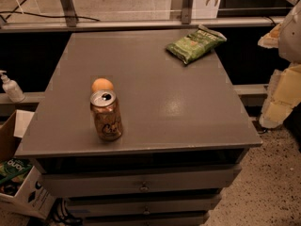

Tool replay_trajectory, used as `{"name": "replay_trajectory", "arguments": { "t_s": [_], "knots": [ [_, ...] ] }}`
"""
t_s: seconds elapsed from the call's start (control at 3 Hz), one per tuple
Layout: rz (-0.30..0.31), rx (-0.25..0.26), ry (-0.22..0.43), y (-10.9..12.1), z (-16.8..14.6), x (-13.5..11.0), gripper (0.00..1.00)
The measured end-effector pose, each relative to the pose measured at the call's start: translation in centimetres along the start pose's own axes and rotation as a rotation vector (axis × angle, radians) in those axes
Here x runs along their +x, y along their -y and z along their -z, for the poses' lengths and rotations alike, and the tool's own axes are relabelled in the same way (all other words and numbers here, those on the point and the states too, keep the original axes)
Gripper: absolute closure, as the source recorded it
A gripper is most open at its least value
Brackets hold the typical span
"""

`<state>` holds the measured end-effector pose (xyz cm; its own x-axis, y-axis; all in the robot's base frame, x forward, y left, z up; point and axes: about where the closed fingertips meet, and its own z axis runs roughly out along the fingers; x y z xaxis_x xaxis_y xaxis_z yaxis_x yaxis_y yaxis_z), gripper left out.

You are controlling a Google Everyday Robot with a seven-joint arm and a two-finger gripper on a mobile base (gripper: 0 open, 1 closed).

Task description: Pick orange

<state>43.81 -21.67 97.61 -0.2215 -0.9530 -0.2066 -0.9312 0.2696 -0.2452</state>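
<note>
A: What takes up most of the view?

B: A grey cabinet whose flat surface [155,102] fills the middle. Below its front edge sit stacked drawers [141,186] with small handles.

A: And the robot?

B: The gripper [281,95] shows as a pale, yellowish-white shape at the right edge, off the side of the surface and above the speckled floor [268,192]. It is open. It holds nothing that can be seen and is well apart from the fruit.

A: What lies on top?

B: A green chip bag [195,44] lies at the far right corner, slightly crumpled. Near the front left stands a copper-coloured drink can [106,116], upright, its tab end facing up.

A: Where is the orange?

B: The orange [102,84] sits on the surface directly behind the can, just beside it. Its lower part is hidden by the can's rim, so I cannot tell whether they touch. It is well apart from the chip bag.

A: Anything off the cabinet?

B: An open cardboard box [11,173] on the floor at the lower left, and a small white pump bottle [10,86] on a ledge at the left edge.
</note>
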Motion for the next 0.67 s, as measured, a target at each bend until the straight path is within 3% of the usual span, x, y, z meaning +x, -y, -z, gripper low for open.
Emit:
{"name": "replay_trajectory", "arguments": {
  "t_s": [0.67],
  "knots": [
    [0.009, 0.004, 0.029, 0.26, -0.59, -0.78, 0.00]
  ]
}}
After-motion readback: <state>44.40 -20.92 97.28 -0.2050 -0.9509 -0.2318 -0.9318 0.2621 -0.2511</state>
